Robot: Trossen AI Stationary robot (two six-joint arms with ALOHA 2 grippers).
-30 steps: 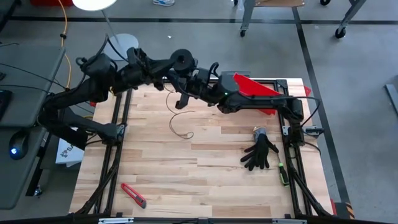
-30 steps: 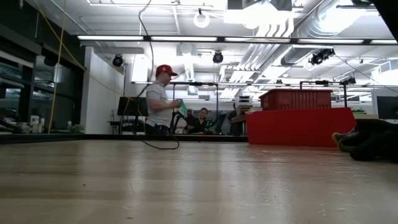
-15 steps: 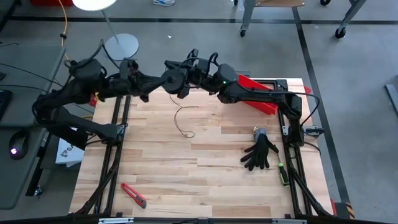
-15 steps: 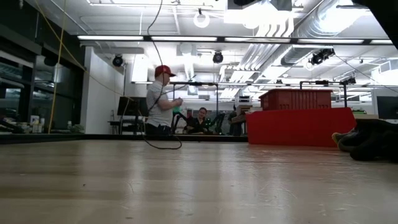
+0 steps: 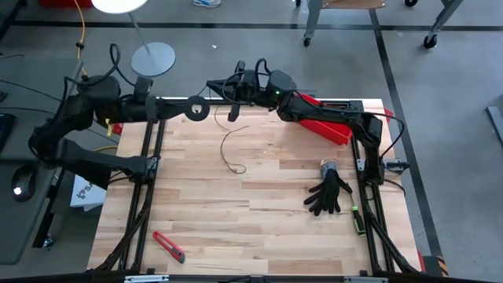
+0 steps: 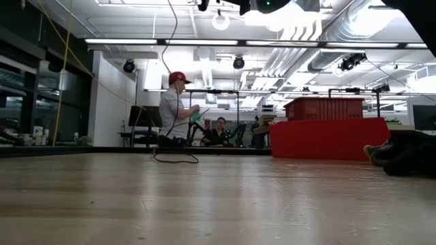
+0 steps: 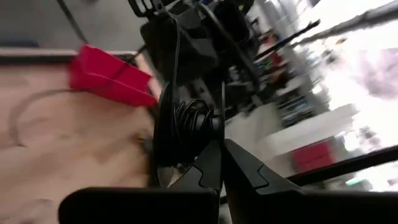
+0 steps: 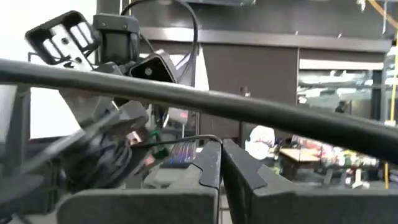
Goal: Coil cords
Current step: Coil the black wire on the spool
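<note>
Above the table's far edge the left gripper (image 5: 191, 109) pinches the spool (image 5: 198, 109), partly wound. Beside it the right gripper (image 5: 233, 111) pinches the cord (image 5: 229, 149); one loose loop lies on the table (image 5: 259, 228).

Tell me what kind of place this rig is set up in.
Probably an industrial lab or workshop: exposed ceiling ducts and strip lights overhead, a red crate in the background behind a red bin, and people at workstations beyond the wooden table.
</note>
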